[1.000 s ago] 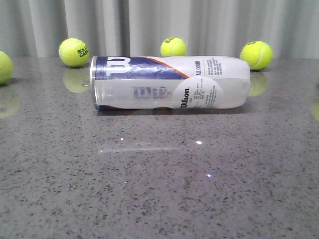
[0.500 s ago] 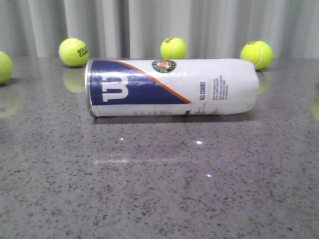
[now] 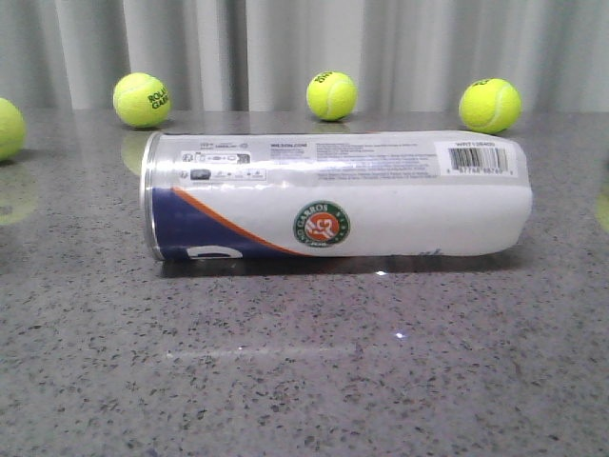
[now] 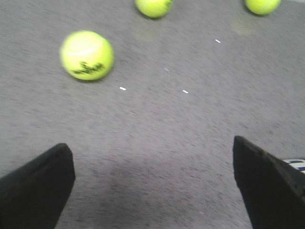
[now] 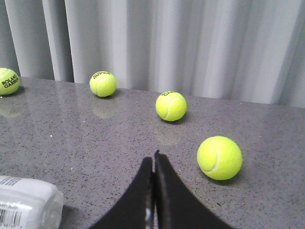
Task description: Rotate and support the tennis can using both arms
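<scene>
The tennis can (image 3: 333,195) lies on its side across the grey table, silver rim to the left, round green-red emblem and barcode facing the camera. Neither gripper shows in the front view. In the left wrist view my left gripper (image 4: 152,183) is open and empty over bare table, a sliver of the can (image 4: 295,163) beside one finger. In the right wrist view my right gripper (image 5: 154,160) is shut and empty, with the can's closed end (image 5: 28,202) off to one side.
Yellow-green tennis balls stand along the back by the curtain (image 3: 142,99), (image 3: 331,95), (image 3: 489,105), and one at the left edge (image 3: 8,127). A ball (image 5: 219,157) lies close to the right gripper. Another ball (image 4: 87,55) lies ahead of the left gripper.
The can has rolled toward the camera, turning its label: the navy W has gone under and the emblem and barcode have come up. It looks larger and nearer now.
</scene>
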Robot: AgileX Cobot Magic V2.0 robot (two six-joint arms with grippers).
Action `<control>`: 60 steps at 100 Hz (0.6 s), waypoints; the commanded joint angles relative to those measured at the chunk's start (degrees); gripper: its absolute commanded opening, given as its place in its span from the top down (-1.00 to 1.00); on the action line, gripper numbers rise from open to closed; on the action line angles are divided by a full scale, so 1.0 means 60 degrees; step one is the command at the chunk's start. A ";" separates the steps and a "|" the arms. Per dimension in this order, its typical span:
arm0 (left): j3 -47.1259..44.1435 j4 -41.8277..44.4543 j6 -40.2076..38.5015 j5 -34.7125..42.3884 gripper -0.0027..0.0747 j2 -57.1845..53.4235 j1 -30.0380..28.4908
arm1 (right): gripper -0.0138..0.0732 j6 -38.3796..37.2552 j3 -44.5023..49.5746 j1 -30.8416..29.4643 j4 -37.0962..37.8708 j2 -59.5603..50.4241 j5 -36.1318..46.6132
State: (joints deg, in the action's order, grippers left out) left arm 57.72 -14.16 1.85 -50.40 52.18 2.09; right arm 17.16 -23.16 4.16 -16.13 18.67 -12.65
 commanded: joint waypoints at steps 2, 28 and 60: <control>0.0314 -0.1748 0.1136 0.0131 -0.72 0.0354 -0.0010 | 0.84 0.0006 -0.0261 -0.0049 -0.0077 0.0033 0.0755; 0.0314 -0.5280 0.3379 -0.0310 -0.72 0.1334 -0.0010 | 0.84 0.0006 -0.0261 -0.0049 -0.0077 0.0033 0.0755; 0.0314 -0.6965 0.4576 -0.0995 -0.72 0.2301 -0.0010 | 0.84 0.0006 -0.0261 -0.0049 -0.0077 0.0033 0.0716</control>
State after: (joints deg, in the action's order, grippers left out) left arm 57.72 -49.90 26.97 -56.62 65.34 2.09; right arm 17.16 -23.16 4.16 -16.13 18.67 -12.65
